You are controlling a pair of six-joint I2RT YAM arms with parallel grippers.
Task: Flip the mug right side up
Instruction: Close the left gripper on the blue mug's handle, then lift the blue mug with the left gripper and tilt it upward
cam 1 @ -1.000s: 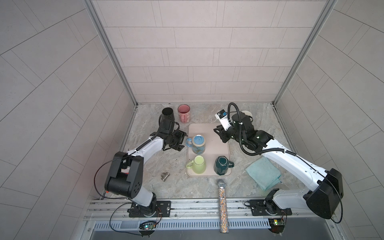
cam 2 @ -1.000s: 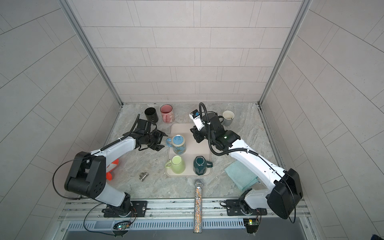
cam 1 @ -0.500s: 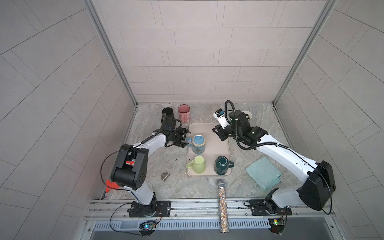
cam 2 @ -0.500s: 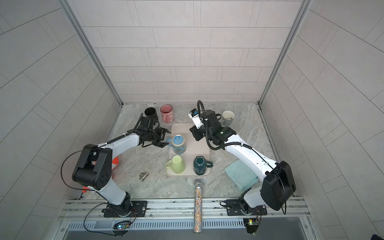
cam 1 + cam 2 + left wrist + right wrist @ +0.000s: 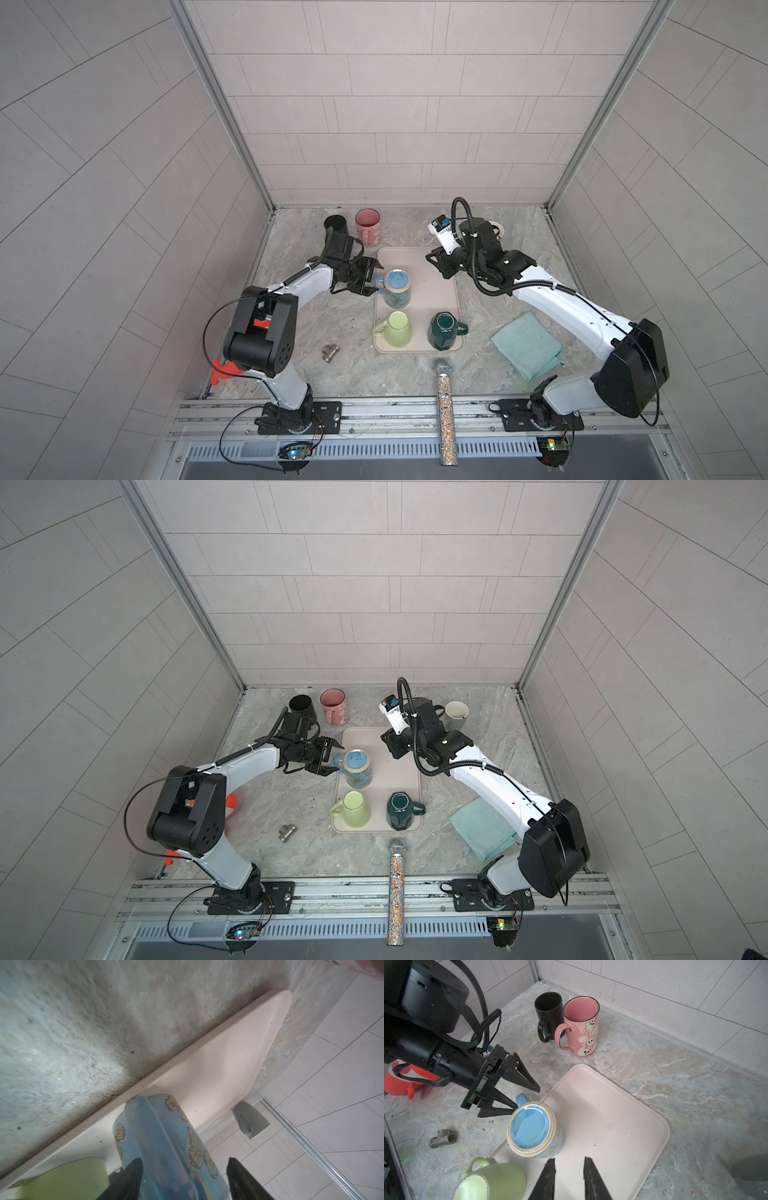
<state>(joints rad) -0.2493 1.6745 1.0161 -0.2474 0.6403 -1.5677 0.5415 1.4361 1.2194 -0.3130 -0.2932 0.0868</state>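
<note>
A blue butterfly mug [image 5: 397,286] [image 5: 357,767] stands upside down on the pale pink tray [image 5: 436,299], its glazed base up [image 5: 529,1126]. In the left wrist view the mug [image 5: 166,1147] fills the space ahead of the fingers. My left gripper [image 5: 375,278] [image 5: 338,757] [image 5: 184,1160] [image 5: 526,1100] is open, one finger on each side of the mug's handle, with gaps showing. My right gripper [image 5: 436,262] [image 5: 392,746] [image 5: 569,1159] hovers over the tray's far part. Its jaws stand a little apart with nothing between them.
A green mug [image 5: 398,330] lies base up and a dark teal mug [image 5: 442,330] stands on the tray's near end. Black [image 5: 336,225], pink [image 5: 368,224] and grey [image 5: 456,715] mugs stand at the back. A towel [image 5: 525,345], microphone [image 5: 444,399] and metal fitting [image 5: 330,353] lie near the front.
My left gripper has moved right toward the blue mug, so its fingers now straddle the handle. The right gripper has shifted only slightly.
</note>
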